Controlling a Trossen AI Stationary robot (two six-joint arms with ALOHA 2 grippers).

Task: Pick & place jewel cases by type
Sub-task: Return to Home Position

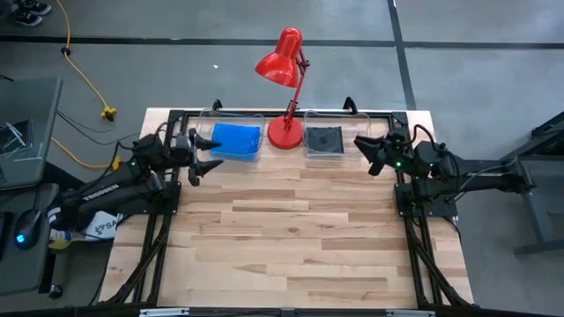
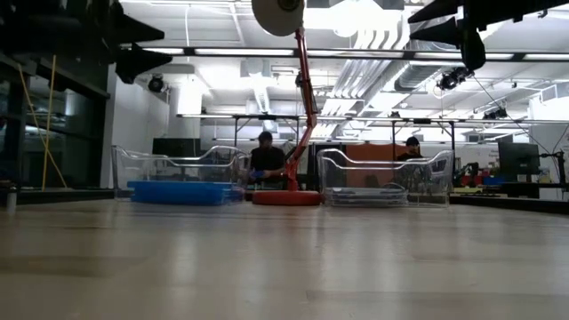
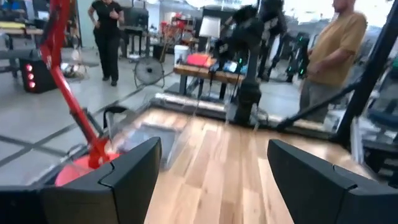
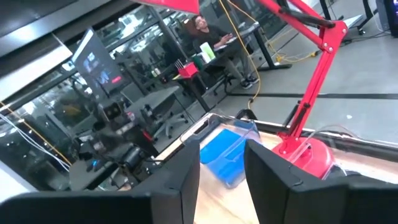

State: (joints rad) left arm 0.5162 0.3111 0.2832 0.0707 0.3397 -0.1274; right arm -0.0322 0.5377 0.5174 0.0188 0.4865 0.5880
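Blue jewel cases (image 1: 236, 140) lie stacked in the clear tray (image 1: 211, 114) at the table's far left; they also show in the low view (image 2: 180, 192) and the right wrist view (image 4: 222, 155). Dark jewel cases (image 1: 323, 139) lie in the clear tray (image 1: 352, 113) right of the lamp. My left gripper (image 1: 210, 156) is open and empty, raised just left of the blue tray. My right gripper (image 1: 367, 152) is open and empty, raised just right of the dark tray. Its fingers (image 4: 267, 168) stand a small gap apart.
A red desk lamp (image 1: 284, 132) stands on its round base between the two trays, its shade (image 1: 280, 62) reaching past the far edge. The wooden tabletop (image 1: 291, 238) lies in front of the trays. People stand in the room beyond the table.
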